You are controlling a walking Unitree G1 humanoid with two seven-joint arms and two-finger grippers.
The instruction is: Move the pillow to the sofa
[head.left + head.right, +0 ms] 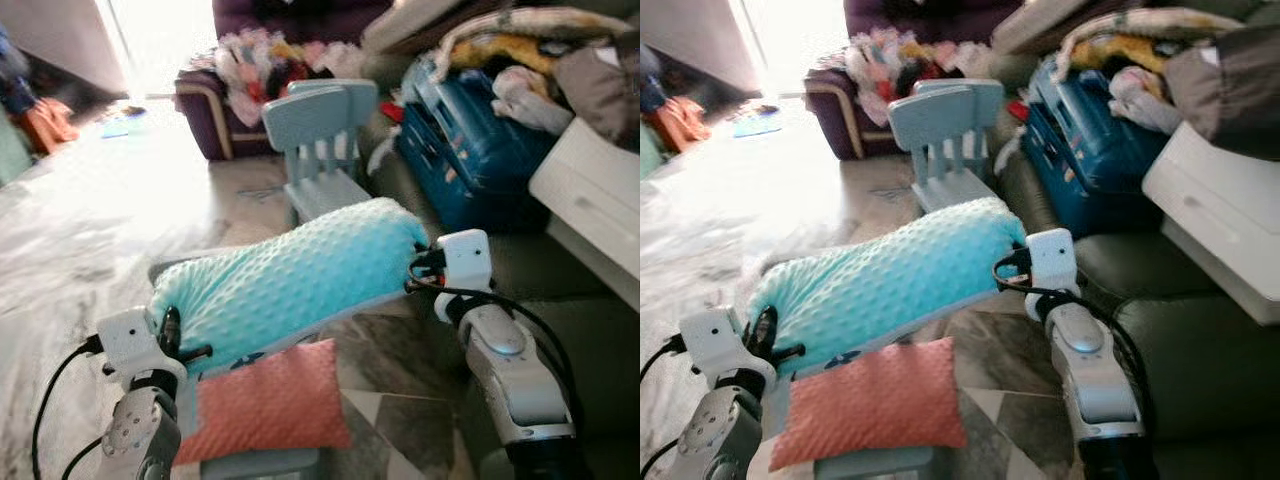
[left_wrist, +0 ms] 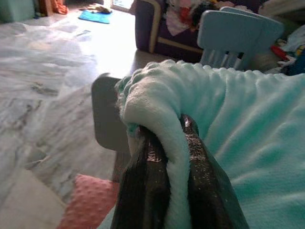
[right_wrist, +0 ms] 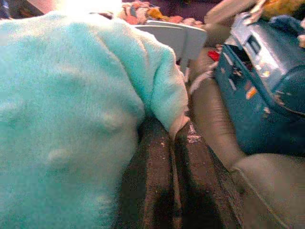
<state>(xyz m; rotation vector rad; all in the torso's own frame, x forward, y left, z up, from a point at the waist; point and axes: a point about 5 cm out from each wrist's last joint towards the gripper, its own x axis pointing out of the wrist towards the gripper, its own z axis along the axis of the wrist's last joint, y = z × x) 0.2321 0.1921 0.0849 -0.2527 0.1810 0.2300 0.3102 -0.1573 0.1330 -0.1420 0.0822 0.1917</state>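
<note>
- One floor (image 1: 90, 210), pale marbled stone, glossy, with strong glare from a bright opening at the far end.
- One sofa (image 1: 590, 350), dull olive and smooth like leather, along the robot's right; a white boxy thing (image 1: 590, 190) rests on it.
- One armchair (image 1: 215, 115), dark purple with a tan edge, heaped with mixed clothes.
- One suitcase (image 1: 480, 150), hard blue shell, lying at the sofa's far end with more clothes piled above it.
- Three chairs: two small pale blue ones (image 1: 325, 140) with slatted backs stand ahead of the robot, one close behind the other; a grey one (image 2: 107, 117) sits under the pillows.
- Two pillows. The teal pillow (image 1: 290, 280), long, plush and dotted with soft bumps, hangs in the air between both hands, above the chair and just left of the sofa. The pink pillow (image 1: 265, 405), flatter, rectangular and likewise dimpled, lies on the chair seat beneath it.
- Two hands. The left hand (image 2: 167, 157) pinches a fold of the teal pillow's near-left end between its black fingers. The right hand (image 3: 171, 143) has its fingers pressed together on a corner of the far-right end.
</note>
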